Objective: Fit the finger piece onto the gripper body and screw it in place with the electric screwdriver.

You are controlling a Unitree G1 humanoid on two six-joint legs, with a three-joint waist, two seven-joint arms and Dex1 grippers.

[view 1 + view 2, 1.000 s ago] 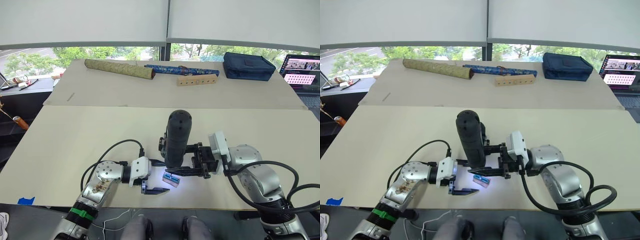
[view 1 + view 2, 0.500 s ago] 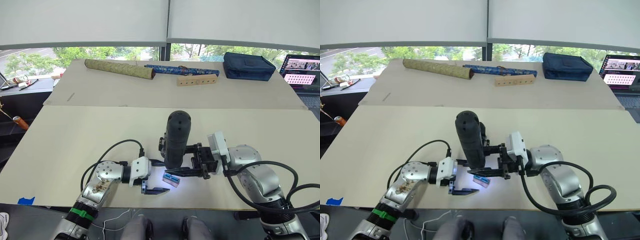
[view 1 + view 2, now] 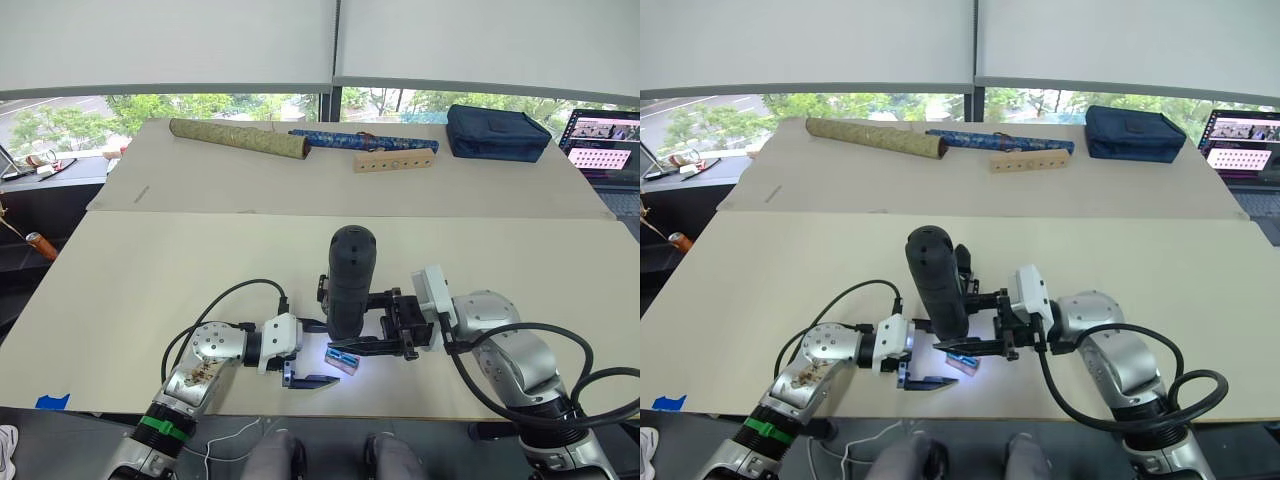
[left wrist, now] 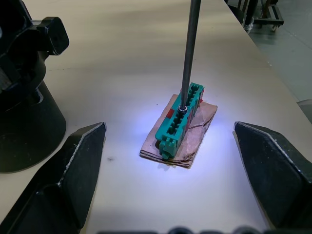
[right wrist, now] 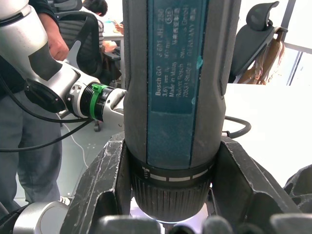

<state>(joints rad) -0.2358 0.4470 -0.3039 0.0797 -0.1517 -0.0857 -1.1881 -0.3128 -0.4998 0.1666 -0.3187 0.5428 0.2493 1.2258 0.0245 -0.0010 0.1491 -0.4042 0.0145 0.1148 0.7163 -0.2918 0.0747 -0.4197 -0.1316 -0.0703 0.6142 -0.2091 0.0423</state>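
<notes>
- Screwdriver top has shifted a bit toward robot's left vs 1 s ago; rest of scene same.
- Right end effector (image 3: 378,322) clamped on the electric screwdriver (image 3: 349,280), held upright, rounded end up.
- Bit (image 4: 189,53) points down, tip on a small green strip (image 4: 179,120) lying on a cardboard scrap (image 4: 195,141), lit by bluish-white glow.
- Left end effector (image 3: 305,354) wide open, empty, low over worktop (image 3: 150,290), just beside the lit strip; fingers (image 4: 66,175) either side of it, apart.
- Gripper body (image 4: 24,83): black block on round base, on worktop just behind the screwdriver, near left end effector.
- Finger piece: can't tell where.
- Far worktop: olive roll (image 3: 238,138), blue patterned roll (image 3: 362,141), wood block w/ holes (image 3: 394,160), navy pouch (image 3: 497,132), laptop (image 3: 604,140).
- Person standing behind, seen in right wrist view (image 5: 29,122).
</notes>
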